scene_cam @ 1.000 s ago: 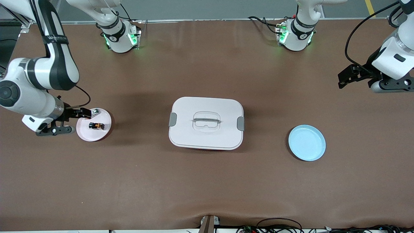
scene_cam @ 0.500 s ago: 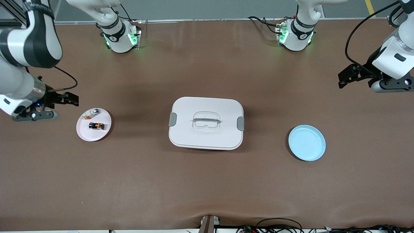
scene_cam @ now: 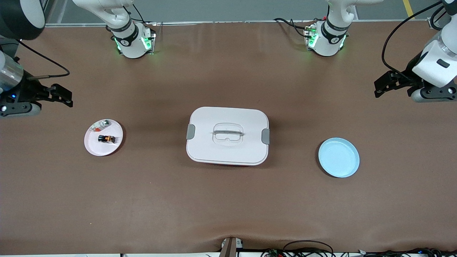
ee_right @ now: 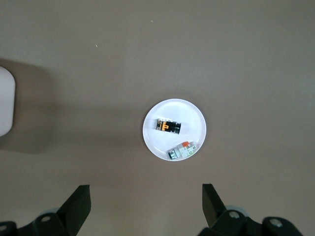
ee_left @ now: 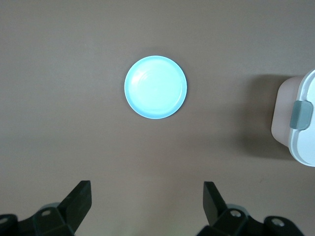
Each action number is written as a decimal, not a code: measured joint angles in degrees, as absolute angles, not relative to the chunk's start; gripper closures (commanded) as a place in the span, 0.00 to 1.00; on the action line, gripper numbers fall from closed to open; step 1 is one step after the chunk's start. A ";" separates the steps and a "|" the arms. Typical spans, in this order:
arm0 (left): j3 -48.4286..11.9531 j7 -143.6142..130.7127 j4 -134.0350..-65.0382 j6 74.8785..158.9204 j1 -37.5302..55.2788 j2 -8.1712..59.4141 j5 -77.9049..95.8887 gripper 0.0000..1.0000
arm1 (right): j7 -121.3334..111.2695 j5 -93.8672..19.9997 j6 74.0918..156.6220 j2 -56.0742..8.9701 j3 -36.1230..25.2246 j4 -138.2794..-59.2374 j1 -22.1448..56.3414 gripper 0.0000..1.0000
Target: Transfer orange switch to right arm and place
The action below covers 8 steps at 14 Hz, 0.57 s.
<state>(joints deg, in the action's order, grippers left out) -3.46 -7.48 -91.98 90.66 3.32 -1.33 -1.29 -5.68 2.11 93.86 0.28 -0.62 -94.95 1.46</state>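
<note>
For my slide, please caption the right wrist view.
Open right gripper above a white plate holding the orange switch and a silvery part.

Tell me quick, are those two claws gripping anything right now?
Left gripper: jaws open, holding nothing, over bare table.
Right gripper: jaws open, holding nothing, over bare table.

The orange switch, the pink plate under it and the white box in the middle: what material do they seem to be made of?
The orange switch: likely hard moulded plastic, black blocky body with an orange middle, slight sheen. The pink plate: probably smooth plastic, with an even pale colour and a thin rim; glazed ceramic cannot be excluded. The white box: likely matte plastic, with rounded corners, grey side clips and a moulded handle recess in the lid.
</note>
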 measured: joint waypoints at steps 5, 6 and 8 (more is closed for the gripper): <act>-3.45 -7.48 -91.88 90.66 3.17 -1.38 -1.29 0.00 | -3.57 0.76 89.63 5.87 -0.76 -94.42 1.45 0.00; -3.45 -7.48 -91.86 90.66 3.17 -1.39 -1.29 0.00 | -3.19 0.59 89.24 7.71 -0.76 -95.36 1.45 0.00; -3.45 -7.48 -91.83 90.66 3.18 -1.41 -1.29 0.00 | -2.86 0.38 90.18 12.63 -0.73 -99.98 1.46 0.00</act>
<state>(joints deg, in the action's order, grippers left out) -3.45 -7.48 -91.83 90.66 3.18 -1.41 -1.29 -2.86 0.38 90.18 12.63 -0.73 -99.98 1.46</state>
